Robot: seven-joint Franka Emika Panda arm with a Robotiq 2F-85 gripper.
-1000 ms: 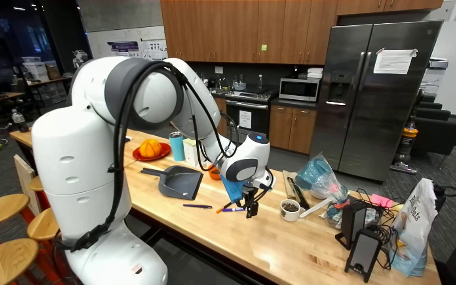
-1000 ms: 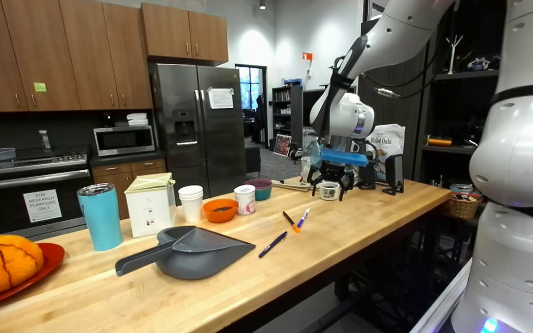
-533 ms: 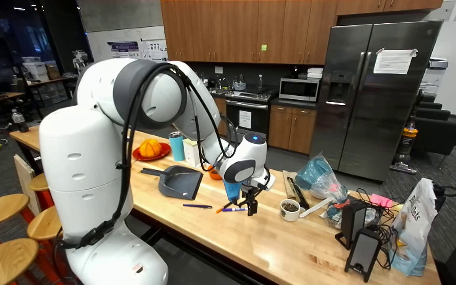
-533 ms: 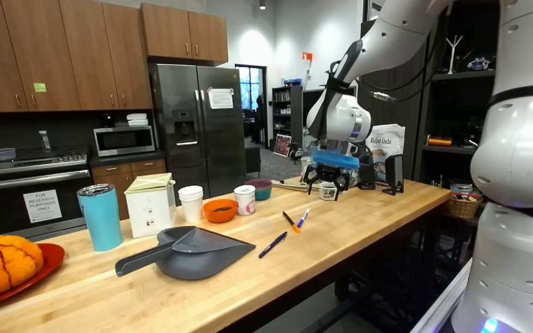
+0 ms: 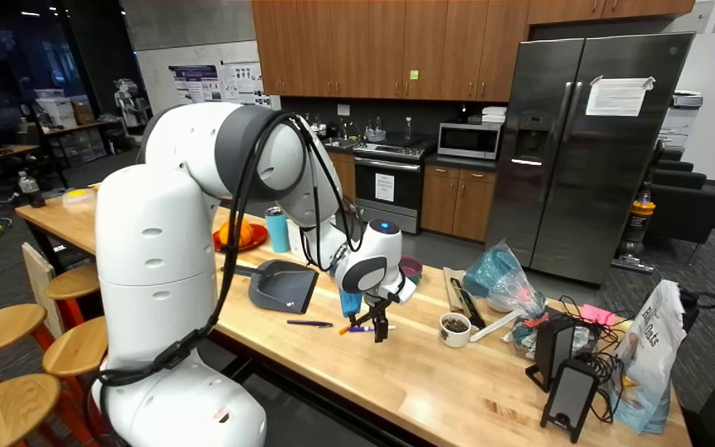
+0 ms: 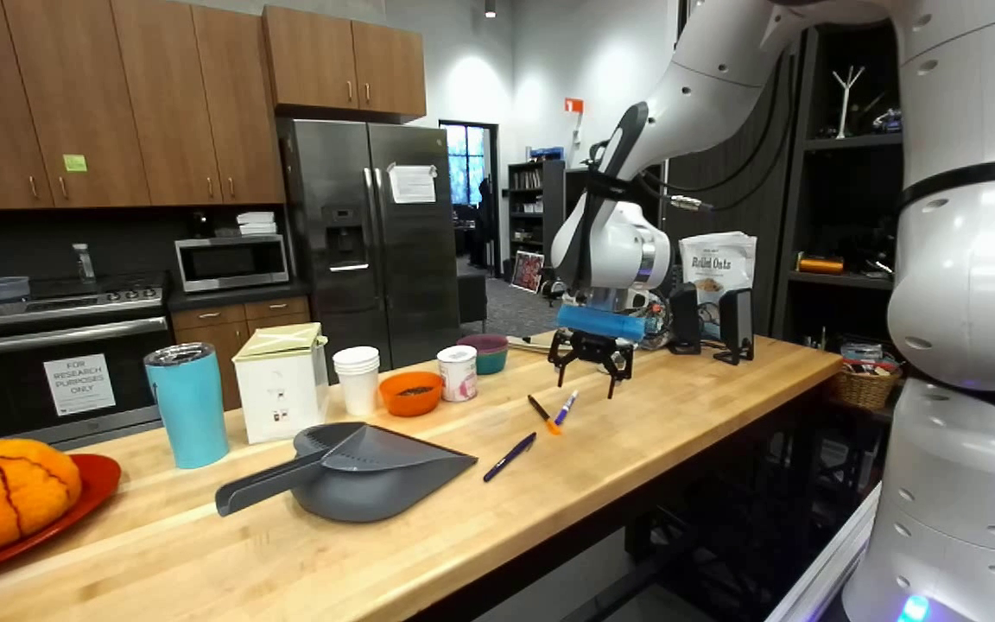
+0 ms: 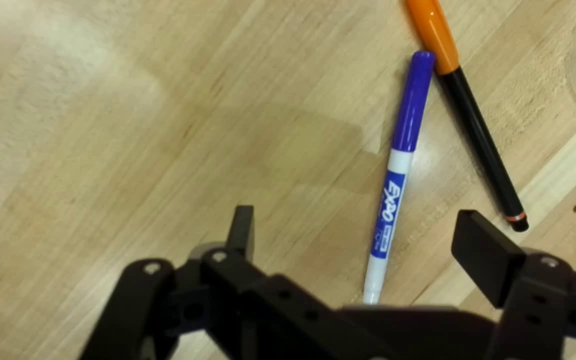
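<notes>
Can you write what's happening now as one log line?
gripper: open, empty; nearest: purple-capped marker on table; beside it: orange-and-black marker

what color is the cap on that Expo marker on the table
The cap on the Expo marker is bluish purple, seen best in the wrist view.

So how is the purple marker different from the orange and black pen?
The purple marker has a purple cap and a white and blue body; the orange and black pen is orange at one end, mostly black beyond. The purple marker says EXPO; the orange and black pen shows no words. In the wrist view, the purple marker's upper end leans right, the orange and black pen's leans left. Both lie on the wooden table.
</notes>
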